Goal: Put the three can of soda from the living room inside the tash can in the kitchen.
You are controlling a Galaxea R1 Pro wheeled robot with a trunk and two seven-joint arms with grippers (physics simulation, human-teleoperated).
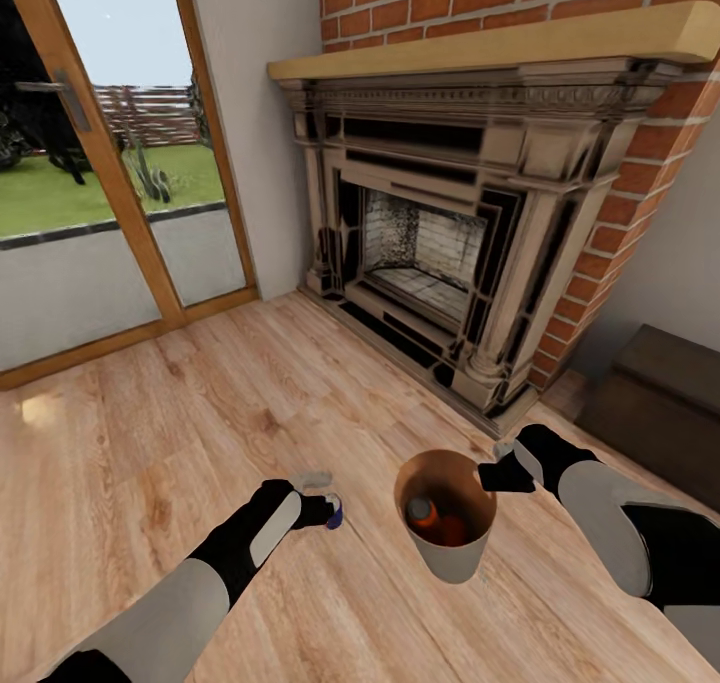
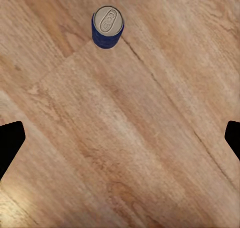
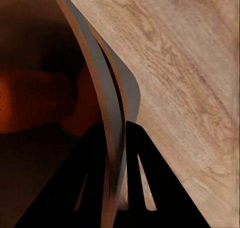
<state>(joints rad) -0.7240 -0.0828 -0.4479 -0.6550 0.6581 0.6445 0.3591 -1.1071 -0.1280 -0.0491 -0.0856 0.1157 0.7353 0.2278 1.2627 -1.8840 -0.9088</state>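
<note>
Pickup of the last can is the step you are in, by my reading: the bin [image 1: 446,523] hangs above the wooden floor [image 1: 200,403] in front of the fireplace [image 1: 440,233], and inside it you can see an orange can [image 1: 425,513] with its grey top showing, plus more orange beneath it that may be the second one, though I cannot tell for sure. The blue can [image 2: 107,27] stands upright on the floor boards, apart from the bin, just at the tip of your left gripper [image 1: 318,508] in the head view. In the left wrist view its fingers [image 2: 10,143] are spread wide at the two edges of the picture with bare floor between them, holding nothing, and the can sits ahead of them, not yet between them. So the next move calls for you to bring the left arm forward until the can lies between the fingers, then close on its side without tipping it. Your right gripper [image 3: 116,133] is clamped narrow on the bin's rim, one finger inside the wall and one outside, so the bin is held by you. This room has a brick chimney [image 1: 500,3] and glass doors [image 1: 110,163], so the bin looks not yet to be in the kitchen.
</note>
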